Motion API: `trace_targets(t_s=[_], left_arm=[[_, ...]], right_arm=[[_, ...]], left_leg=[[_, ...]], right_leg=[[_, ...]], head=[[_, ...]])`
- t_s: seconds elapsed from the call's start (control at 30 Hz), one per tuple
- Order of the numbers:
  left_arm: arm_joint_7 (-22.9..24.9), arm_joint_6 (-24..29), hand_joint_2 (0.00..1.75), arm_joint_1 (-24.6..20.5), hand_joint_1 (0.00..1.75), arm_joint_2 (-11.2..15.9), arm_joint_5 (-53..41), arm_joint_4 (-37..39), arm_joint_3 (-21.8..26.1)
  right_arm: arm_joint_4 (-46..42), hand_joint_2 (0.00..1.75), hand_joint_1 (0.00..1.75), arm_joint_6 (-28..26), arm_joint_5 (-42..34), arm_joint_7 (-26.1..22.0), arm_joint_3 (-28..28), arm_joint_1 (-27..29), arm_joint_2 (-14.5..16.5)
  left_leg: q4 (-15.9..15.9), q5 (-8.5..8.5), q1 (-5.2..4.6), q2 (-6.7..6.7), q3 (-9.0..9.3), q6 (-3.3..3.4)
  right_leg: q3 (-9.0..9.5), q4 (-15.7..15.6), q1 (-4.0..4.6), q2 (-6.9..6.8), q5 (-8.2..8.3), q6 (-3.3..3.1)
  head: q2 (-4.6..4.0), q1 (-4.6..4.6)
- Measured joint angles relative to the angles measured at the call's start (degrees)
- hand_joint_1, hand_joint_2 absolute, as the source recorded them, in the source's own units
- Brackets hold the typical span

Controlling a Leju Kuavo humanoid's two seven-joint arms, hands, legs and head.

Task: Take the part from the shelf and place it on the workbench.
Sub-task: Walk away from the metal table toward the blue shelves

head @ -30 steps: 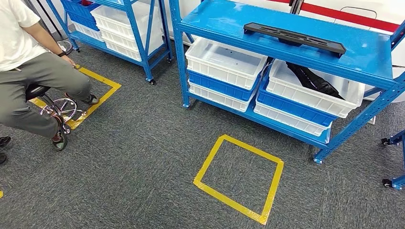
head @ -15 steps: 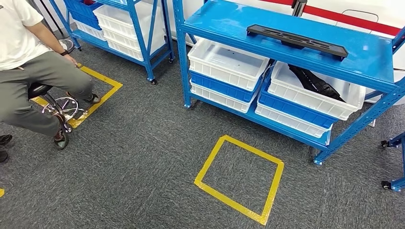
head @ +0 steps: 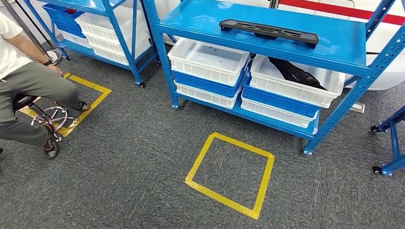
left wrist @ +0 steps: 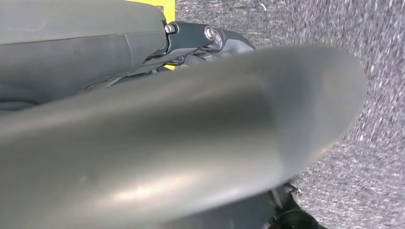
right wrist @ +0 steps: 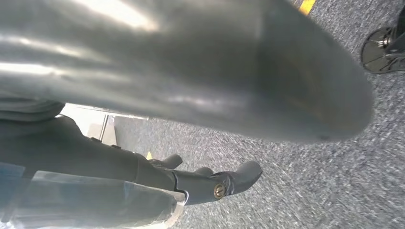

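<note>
Because the whole head view has shifted since the earlier frames, you should read the change as a camera move, not as movement of the things: the robot has turned or stepped toward the blue steel shelf unit [head: 267,33]. You now see the long flat black plastic part [head: 268,31] lying on the top deck of that shelf, nearer the centre of the head view than before. White plastic bins [head: 208,59] sit on the lower deck beneath it, and one holds further black pieces. A yellow tape square [head: 230,174] marks the grey carpet in front of the shelf. A seated person [head: 21,88] is off to the left, well apart from the shelf.

Judge the task as at the approach step; the part is not yet grasped. The left hand [left wrist: 210,38] hangs over the carpet, and you cannot tell its finger state. The right hand [right wrist: 215,183] hangs likewise, fingers extended, holding nothing.
</note>
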Motion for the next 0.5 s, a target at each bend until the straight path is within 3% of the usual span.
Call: trace_targets(t_s=[0.03,0.07,0.1,0.17,0.23,0.33,0.4,0.5], left_arm=[[0.0,0.0,0.0,0.0,0.0,0.0,0.0,0.0,0.0],[0.0,0.0,0.0,0.1,0.0,0.0,0.0,0.0,0.0],[0.0,0.0,0.0,0.1,0.0,0.0,0.0,0.0,0.0],[0.0,0.0,0.0,0.1,0.0,0.1,0.0,0.0,0.0],[0.0,0.1,0.0,0.1,0.0,0.3,0.0,-0.1,0.0],[0.0,0.1,0.0,0.0,0.0,0.2,0.0,-0.1,0.0],[0.0,0.1,0.0,-0.1,0.0,0.0,0.0,-0.1,0.0],[0.0,0.2,0.0,-0.1,0.0,-0.2,0.0,-0.1,0.0]], right_arm=[[0.0,0.0,0.0,0.0,0.0,0.0,0.0,0.0,0.0],[0.0,0.0,0.0,0.0,0.0,-0.1,0.0,0.0,0.0],[0.0,0.0,0.0,0.0,0.0,-0.1,0.0,0.0,0.0],[0.0,0.0,0.0,0.0,0.0,-0.1,0.0,0.0,0.2],[0.0,0.0,0.0,0.0,0.0,-0.1,0.0,0.0,0.4],[0.0,0.0,0.0,0.3,0.1,-0.3,-0.1,0.0,0.4],[0.0,0.0,0.0,0.5,0.1,-0.5,-0.2,0.0,0.4],[0.0,0.0,0.0,0.7,0.1,-0.8,-0.4,-0.1,0.2]], left_leg=[[2.8,-0.86,-0.25,-0.12,-1.3,0.45],[3.2,-0.47,-0.58,-0.22,-1.55,1.16],[1.3,1.0,-1.02,-0.46,-0.62,2.13],[-6.2,4.81,-2.21,-2.02,3.2,4.67],[-10.8,6.64,-3.21,-3.32,5.46,6.44],[-12.3,7.36,-3.55,-2.62,5.98,6.98],[-14.0,8.38,-3.27,-1.76,6.59,6.87],[-14.8,9.1,-3.24,-0.25,6.51,6.62]], right_leg=[[-0.18,0.0,0.41,0.39,0.1,-0.16],[-0.3,0.0,0.85,0.84,0.19,-0.3],[-0.34,0.0,1.3,1.35,0.29,-0.45],[-0.32,0.0,1.94,2.28,0.45,-0.67],[-0.33,-0.1,2.13,3.01,0.63,-0.69],[-0.53,-0.4,2.11,3.76,1.0,-0.11],[-1.52,1.1,2.43,2.84,0.11,-0.02],[-5.98,10.6,2.23,0.7,-4.68,-0.43]], head=[[-0.01,-0.03],[-0.01,-0.02],[0.0,-0.03],[0.0,0.08],[0.0,0.2],[0.0,0.11],[0.0,0.21],[0.0,0.35]])
